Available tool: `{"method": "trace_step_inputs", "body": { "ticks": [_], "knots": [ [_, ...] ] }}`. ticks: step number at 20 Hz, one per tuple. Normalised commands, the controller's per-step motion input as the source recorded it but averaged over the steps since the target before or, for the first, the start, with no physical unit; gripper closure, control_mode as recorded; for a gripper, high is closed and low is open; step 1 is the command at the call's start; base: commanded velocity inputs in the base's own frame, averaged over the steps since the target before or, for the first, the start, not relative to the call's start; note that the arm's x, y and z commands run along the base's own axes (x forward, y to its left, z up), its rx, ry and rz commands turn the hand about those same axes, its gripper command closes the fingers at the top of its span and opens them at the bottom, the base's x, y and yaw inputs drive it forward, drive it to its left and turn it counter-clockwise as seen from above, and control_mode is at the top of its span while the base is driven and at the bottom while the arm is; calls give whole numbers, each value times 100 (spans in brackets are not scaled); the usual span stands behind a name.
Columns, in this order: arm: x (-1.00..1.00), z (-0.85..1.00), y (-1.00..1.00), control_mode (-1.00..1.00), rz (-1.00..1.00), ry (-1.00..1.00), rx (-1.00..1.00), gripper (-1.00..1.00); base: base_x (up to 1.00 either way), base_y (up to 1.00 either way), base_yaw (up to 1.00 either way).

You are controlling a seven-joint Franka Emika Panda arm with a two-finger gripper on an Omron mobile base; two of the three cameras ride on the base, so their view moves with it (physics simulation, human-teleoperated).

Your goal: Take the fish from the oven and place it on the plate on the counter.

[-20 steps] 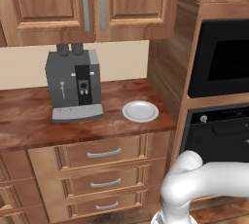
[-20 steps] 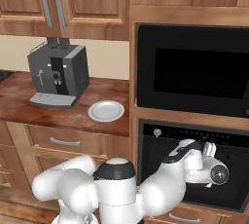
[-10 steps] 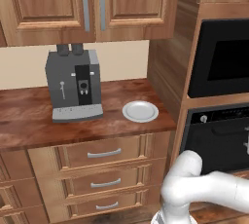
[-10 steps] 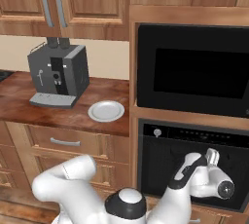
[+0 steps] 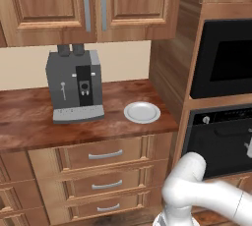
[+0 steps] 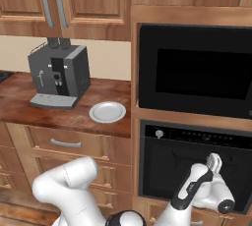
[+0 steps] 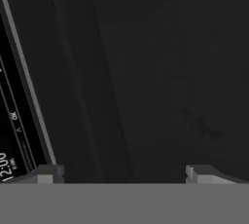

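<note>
Glossy wood-grain counter (image 5: 29, 122), black-glass oven (image 6: 197, 168)

Wooden wall cabinets (image 5: 93, 4) with silver handles up top. Beige wall (image 5: 24, 75) behind grey coffee machine (image 5: 76, 85). Wooden drawers (image 5: 103, 156) below. Black-glass appliance (image 6: 194, 70) set high, right.

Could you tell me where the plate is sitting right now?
The plate sits on the counter, right of the coffee machine and left of the oven column.
</note>
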Motion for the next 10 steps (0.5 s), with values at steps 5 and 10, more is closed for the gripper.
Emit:
{"method": "trace_step_inputs", "body": {
  "ticks": [5,10],
  "knots": [
    [0,3,0,-100,0,-11,0,-100,0,0,0],
    [23,2,0,-100,0,-1,0,-100,0,0,0]
  ]
}}
